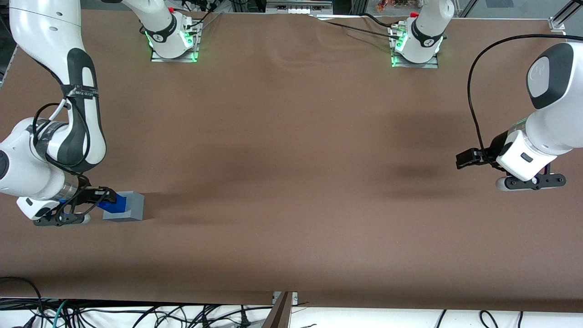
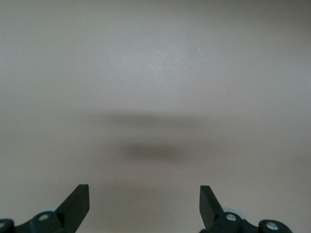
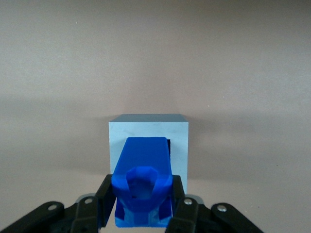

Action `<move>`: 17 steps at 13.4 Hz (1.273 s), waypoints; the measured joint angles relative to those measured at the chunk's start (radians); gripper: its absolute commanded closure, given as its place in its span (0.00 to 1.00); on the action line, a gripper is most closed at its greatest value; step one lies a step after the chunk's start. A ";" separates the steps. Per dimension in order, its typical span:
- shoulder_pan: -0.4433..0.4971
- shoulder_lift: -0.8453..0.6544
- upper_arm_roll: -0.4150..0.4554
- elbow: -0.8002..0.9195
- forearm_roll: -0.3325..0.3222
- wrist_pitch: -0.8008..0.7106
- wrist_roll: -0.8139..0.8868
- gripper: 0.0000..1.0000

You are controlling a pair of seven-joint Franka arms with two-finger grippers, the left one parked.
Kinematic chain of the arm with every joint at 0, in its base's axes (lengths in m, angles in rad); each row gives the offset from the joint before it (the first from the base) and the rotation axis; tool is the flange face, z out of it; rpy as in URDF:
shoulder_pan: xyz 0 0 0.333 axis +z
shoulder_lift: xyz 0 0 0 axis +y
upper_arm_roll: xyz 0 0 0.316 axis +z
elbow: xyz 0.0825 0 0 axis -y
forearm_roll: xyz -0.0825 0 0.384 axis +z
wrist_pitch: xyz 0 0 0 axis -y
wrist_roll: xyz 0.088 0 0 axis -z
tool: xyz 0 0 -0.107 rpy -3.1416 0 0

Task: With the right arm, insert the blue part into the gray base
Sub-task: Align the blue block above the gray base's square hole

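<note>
Your gripper [image 1: 107,197] sits low over the brown table [image 1: 291,159] at the working arm's end, its two black fingers [image 3: 99,206] clamped on the sides of the blue part [image 3: 142,187]. The part's narrower end reaches into the square recess of the gray base [image 3: 148,141], with a dark gap showing along one edge of the opening. The base [image 1: 127,207] rests flat on the table, touching the part [image 1: 115,203].
</note>
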State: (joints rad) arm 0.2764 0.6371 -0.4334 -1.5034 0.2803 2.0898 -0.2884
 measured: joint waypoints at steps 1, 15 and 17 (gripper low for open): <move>0.000 0.000 0.000 0.000 0.000 -0.002 0.000 0.79; -0.004 0.003 -0.003 0.001 0.000 -0.054 -0.008 0.79; -0.004 0.003 -0.003 0.001 0.000 -0.054 -0.013 0.79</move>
State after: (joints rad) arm 0.2720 0.6398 -0.4365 -1.5028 0.2806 2.0360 -0.3017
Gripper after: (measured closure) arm 0.502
